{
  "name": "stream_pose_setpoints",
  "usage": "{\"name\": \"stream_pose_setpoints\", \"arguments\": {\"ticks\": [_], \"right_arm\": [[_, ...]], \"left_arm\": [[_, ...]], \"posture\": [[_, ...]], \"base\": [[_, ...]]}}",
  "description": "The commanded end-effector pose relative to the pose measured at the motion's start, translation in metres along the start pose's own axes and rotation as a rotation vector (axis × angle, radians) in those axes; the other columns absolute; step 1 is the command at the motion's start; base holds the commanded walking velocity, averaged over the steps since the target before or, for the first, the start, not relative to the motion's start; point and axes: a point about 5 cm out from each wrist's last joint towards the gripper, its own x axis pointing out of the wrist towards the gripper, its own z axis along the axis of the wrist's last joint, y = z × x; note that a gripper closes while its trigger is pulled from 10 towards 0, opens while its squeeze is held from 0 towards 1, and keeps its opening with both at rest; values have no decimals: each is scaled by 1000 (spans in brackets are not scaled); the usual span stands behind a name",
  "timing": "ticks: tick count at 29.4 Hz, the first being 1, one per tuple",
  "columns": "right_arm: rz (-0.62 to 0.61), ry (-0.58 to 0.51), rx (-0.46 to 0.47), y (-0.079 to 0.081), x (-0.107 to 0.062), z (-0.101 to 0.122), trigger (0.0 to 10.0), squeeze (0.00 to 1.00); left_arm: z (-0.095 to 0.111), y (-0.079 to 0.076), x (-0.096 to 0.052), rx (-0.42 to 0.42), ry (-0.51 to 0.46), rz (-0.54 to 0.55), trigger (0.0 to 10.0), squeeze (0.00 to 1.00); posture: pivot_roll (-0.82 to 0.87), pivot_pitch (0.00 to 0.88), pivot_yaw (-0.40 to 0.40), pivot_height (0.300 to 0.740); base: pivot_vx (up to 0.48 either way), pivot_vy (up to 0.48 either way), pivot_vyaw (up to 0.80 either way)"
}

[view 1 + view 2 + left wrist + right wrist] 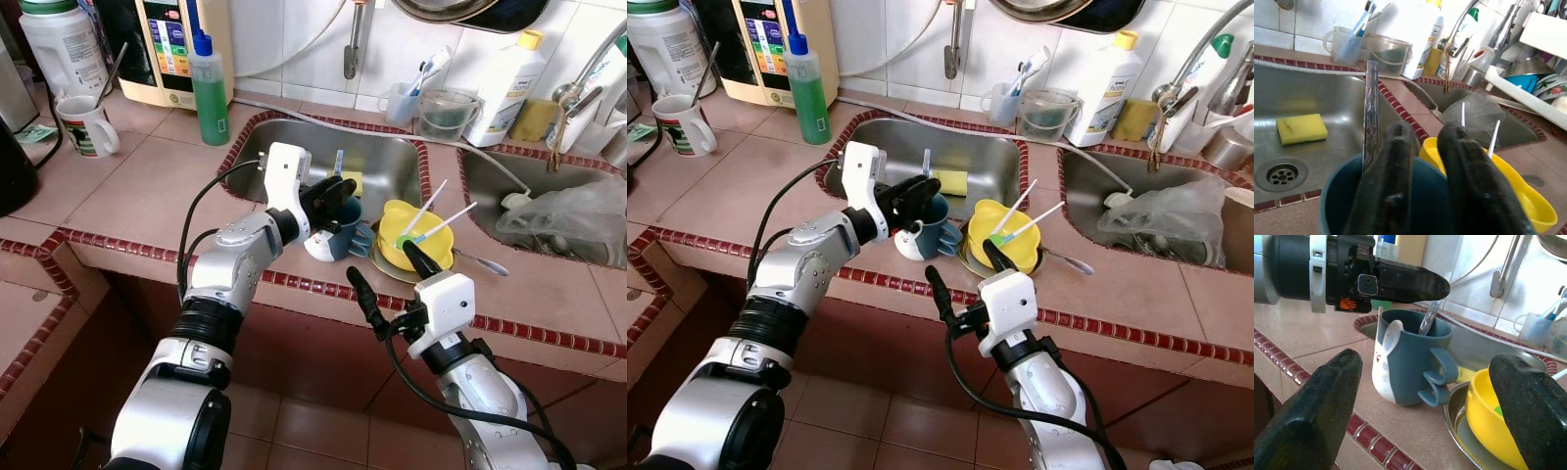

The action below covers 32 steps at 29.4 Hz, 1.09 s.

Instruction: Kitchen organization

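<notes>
A blue mug [338,235] with a white rabbit face stands on the tiled counter at the sink's front edge, and a metal utensil [1370,112] stands upright in it. My left gripper [333,191] hovers just above the mug's rim. Its fingers [1396,161] are only a narrow gap apart with nothing between them, and the utensil is beside them. My right gripper [392,277] is wide open at the counter's front edge, pointing at the mug from a short distance. Beside the mug, a yellow bowl [416,235] holding white sticks rests on a metal plate [387,266].
A yellow sponge [1301,128] lies in the left sink [382,157]. A plastic bag [563,220] lies in the right sink. A green soap bottle [209,88] and a white mug [86,125] stand on the counter's left. A clear jug [446,113] and a white bottle [505,93] stand behind.
</notes>
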Motion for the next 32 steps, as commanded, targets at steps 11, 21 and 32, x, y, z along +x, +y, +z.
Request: {"name": "stream_pose_setpoints", "arguments": {"ticks": [11,21,32], "right_arm": [[-31,-42,16,-4,0,12,10000,0],[-39,-40,26,-4,-2,12,10000,0],[-38,-42,31,-6,3,11,10000,0]], "left_arm": [[14,-2,14,94,3,63,10000,1000],[32,14,8,154,-11,117,10000,0],[37,28,1,151,18,101,10000,1000]], "posture": [[-8,50,-17,740],[-5,46,-14,740],[19,47,-16,740]], "base": [[0,0,0],[0,0,0],[0,0,0]]}}
